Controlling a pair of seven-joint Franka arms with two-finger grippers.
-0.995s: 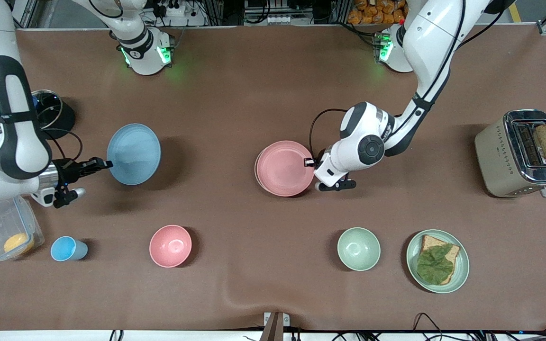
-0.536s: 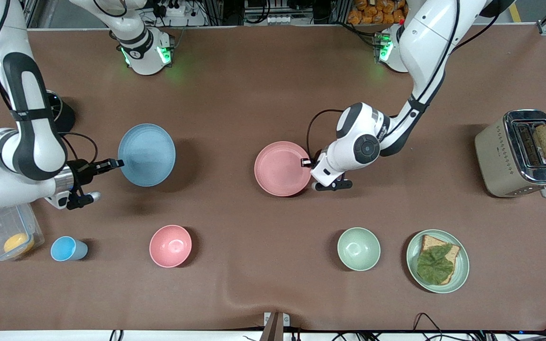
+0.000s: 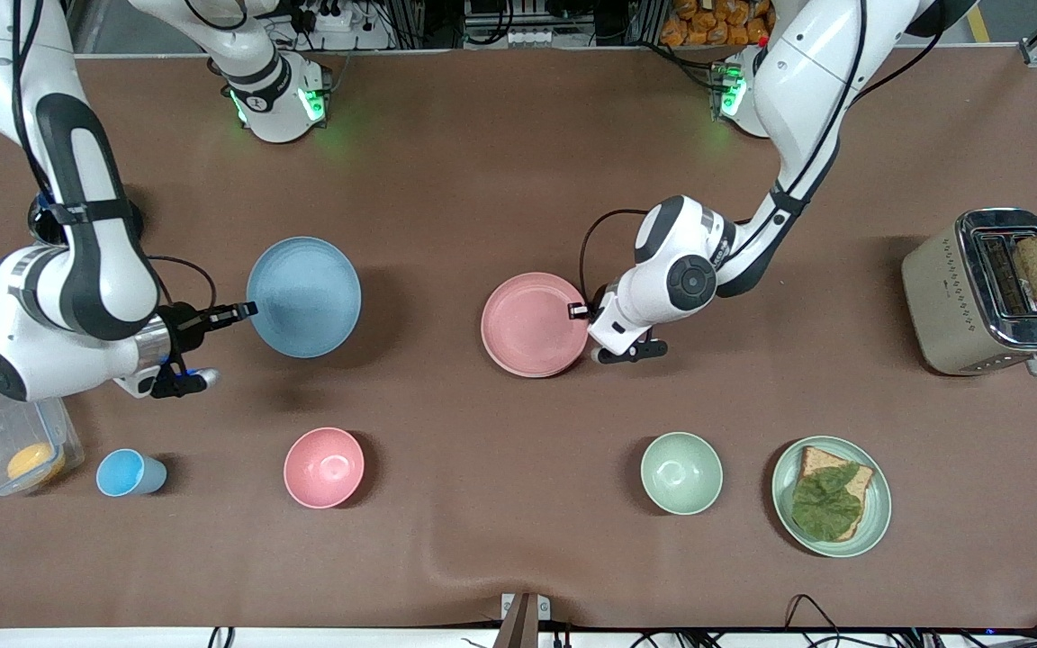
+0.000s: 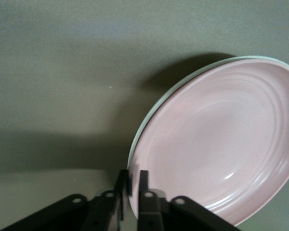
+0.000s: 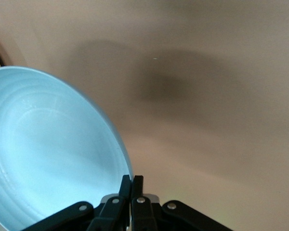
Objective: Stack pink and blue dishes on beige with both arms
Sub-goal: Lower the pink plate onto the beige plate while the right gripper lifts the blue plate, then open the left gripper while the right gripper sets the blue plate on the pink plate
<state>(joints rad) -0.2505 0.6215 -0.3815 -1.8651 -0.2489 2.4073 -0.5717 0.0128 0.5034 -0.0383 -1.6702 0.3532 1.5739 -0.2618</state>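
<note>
Right claw (image 3: 244,311) pinching blue plate (image 3: 304,297) rim above table, left claw (image 3: 580,310) pinching pink plate (image 3: 535,324) rim

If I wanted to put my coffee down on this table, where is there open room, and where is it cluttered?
Bare cloth shows between the blue plate and the pink plate, each gripped at the rim by the right pincer and left pincer. More lies between the pink bowl and green bowl. It's crowded by the plastic box and blue cup.

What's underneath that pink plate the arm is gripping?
Under the pink plate, only the thin pale edge of a second plate shows, in the left wrist view. The rest of it is covered, so I can't tell whether the two touch.
</note>
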